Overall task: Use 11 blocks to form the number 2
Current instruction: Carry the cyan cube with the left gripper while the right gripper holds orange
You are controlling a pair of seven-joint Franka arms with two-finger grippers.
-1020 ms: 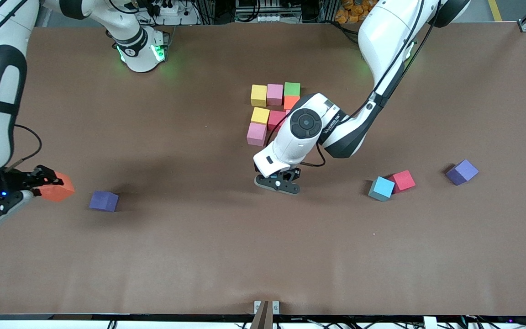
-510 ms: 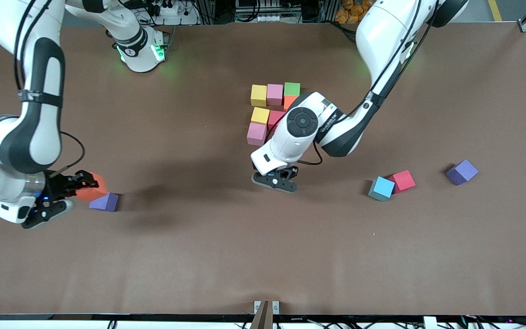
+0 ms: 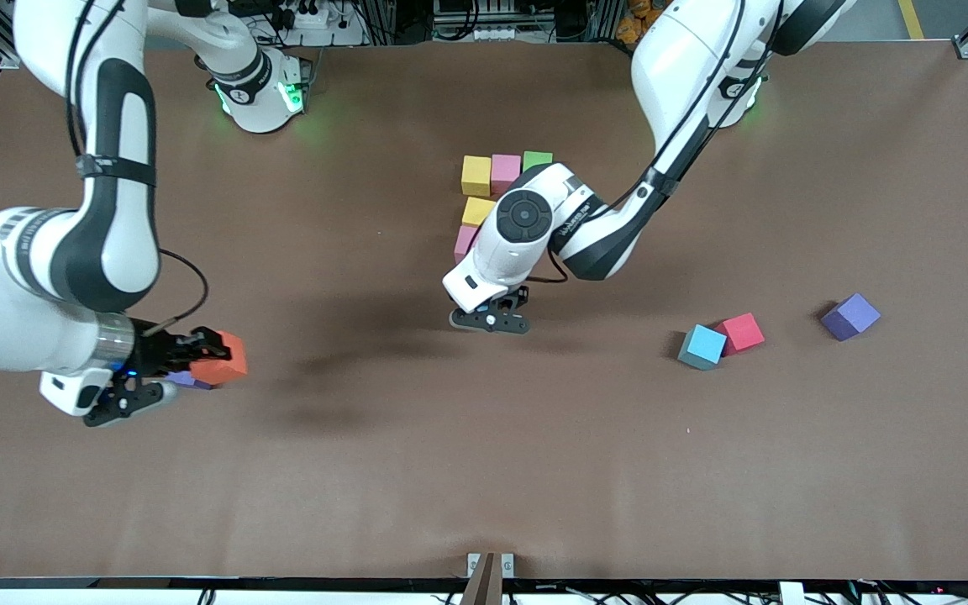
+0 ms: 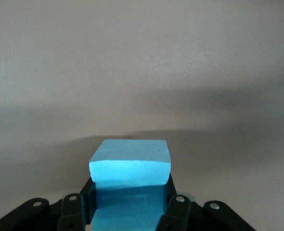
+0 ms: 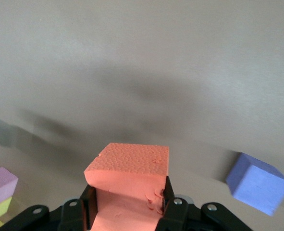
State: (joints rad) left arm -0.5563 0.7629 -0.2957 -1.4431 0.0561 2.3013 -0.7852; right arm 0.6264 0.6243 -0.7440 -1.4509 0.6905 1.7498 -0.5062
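The right gripper (image 3: 198,363) is clamping an orange block (image 3: 219,359) between its fingers, hanging above the table (image 3: 366,470) toward the right arm's end, over a purple cube (image 3: 184,380) that it is mostly hiding. The left gripper (image 3: 491,315) is hanging over the middle of the table, closed on a light blue block (image 4: 130,168).

The group of blocks already laid down (image 3: 492,197) is sitting in the middle of the table toward the edge where the bases stand, with a yellow block (image 3: 476,175), a pink block (image 3: 505,171) and a green block (image 3: 537,159) showing in its row closest to that edge; the left arm is covering part of the rest. From the right gripper, that group is lying toward the left arm's end and the base edge, well apart. The left gripper is much nearer to it, so its blue block looks likely to be placed first.

The front view is not showing what the left gripper is carrying; only the left wrist view is showing the blue block. The right wrist view is showing the orange block (image 5: 127,168) dented where the fingers are pressing it. A second light blue block (image 3: 702,346) is lying against a red block (image 3: 741,332) toward the left arm's end, with another purple cube (image 3: 850,316) near them.
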